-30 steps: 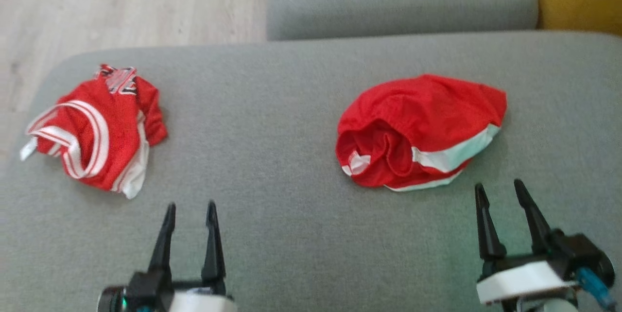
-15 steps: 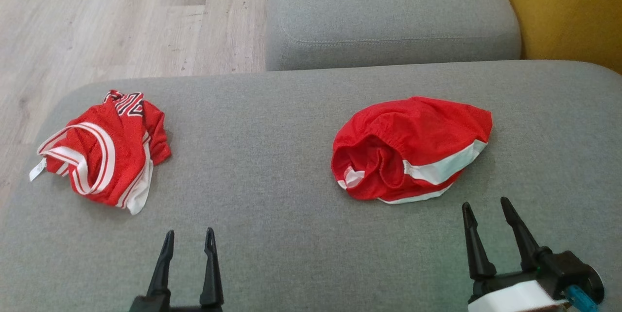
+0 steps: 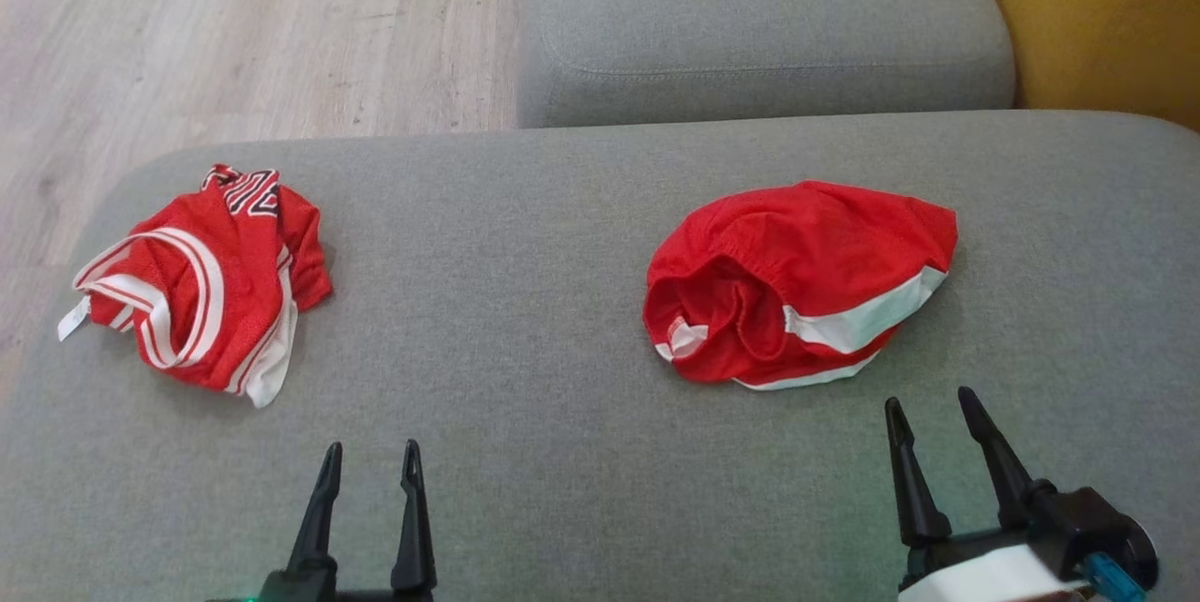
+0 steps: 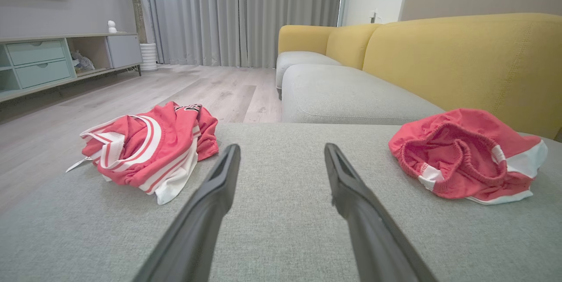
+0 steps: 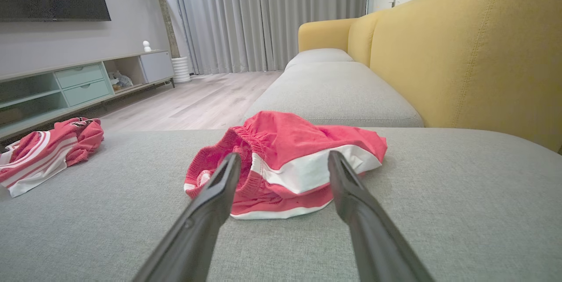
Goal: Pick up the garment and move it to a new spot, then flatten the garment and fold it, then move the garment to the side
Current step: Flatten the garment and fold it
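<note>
Your right end effector [image 3: 928,398] is open and empty near the red shorts [image 3: 806,278]; your left end effector [image 3: 371,444], open and empty too, is well apart from them.

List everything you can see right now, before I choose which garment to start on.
shorts: one, red with a white side stripe, crumpled on the right of the near cushion, just ahead of the right gripper
jersey: one, red with white trim, bunched at the near cushion's left end
near cushion: one, grey, under both garments
far cushion: one, grey, beyond the near cushion
backrest: yellow, along the right
floor: pale wood, far left
cabinet: one, pale with drawers, against the far wall
curtains: grey, far end of the room
left gripper: one, dark fingers, open, lower left over bare cushion
right gripper: one, dark fingers, open, lower right
</note>
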Tool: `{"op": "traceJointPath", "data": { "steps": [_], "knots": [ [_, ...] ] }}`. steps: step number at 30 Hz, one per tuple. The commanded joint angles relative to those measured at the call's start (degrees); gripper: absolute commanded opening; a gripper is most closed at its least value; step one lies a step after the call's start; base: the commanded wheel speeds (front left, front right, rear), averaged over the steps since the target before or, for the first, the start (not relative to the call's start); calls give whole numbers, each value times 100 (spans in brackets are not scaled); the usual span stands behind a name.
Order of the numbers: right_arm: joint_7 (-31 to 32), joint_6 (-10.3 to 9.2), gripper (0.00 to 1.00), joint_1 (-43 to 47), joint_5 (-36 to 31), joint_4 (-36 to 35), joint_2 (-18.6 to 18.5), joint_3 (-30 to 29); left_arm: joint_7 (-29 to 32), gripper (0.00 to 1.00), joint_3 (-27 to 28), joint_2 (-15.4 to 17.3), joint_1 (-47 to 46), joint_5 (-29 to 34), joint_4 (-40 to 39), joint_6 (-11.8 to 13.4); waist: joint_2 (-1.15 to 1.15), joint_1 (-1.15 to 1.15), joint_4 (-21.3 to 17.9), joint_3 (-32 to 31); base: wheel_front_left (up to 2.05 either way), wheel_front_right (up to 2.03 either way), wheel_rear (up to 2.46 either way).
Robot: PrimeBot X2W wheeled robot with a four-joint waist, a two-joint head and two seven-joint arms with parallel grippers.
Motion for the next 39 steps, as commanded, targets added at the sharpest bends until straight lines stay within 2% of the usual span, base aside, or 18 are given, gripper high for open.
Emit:
{"op": "traceJointPath", "data": {
  "steps": [1, 9, 15, 22, 27, 32, 39],
  "knots": [
    [1, -4, 100, -255, -41, -147, -34, 156, -47, 100, 146, -29, -240, 17, -217, 43, 0, -1, -11, 11, 0, 0, 0],
    [1, -4, 100, -289, -30, -143, -33, 151, -47, 100, 83, -29, -276, -8, -222, 61, 0, -1, -91, 81, 0, 0, 0],
    [1, -4, 100, -369, -48, -175, -33, 182, -47, 100, -173, -29, -482, -130, -109, -9, 0, -1, -308, 224, 0, 0, 0],
    [1, -4, 100, -603, -35, -231, -33, 365, -47, 100, -674, -29, -1116, -416, 143, -234, 0, -1, -950, 626, 0, 0, 0],
    [1, -4, 100, -861, 168, -261, -33, 460, -47, 100, -1127, -29, -1920, -666, 601, -511, 0, -1, -1480, 1095, 0, 0, 0],
    [1, -4, 100, -1061, 238, -297, -33, 516, -47, 100, -1777, -29, -2703, -1508, 1385, -893, 0, -1, -1858, 1439, 0, 0, 0],
    [1, -4, 100, -1190, 283, -336, -33, 582, 281, 100, -2511, -29, -3713, -2713, 2347, -1088, 0, -1, -2250, 1690, 0, 0, 0]
  ]
}}
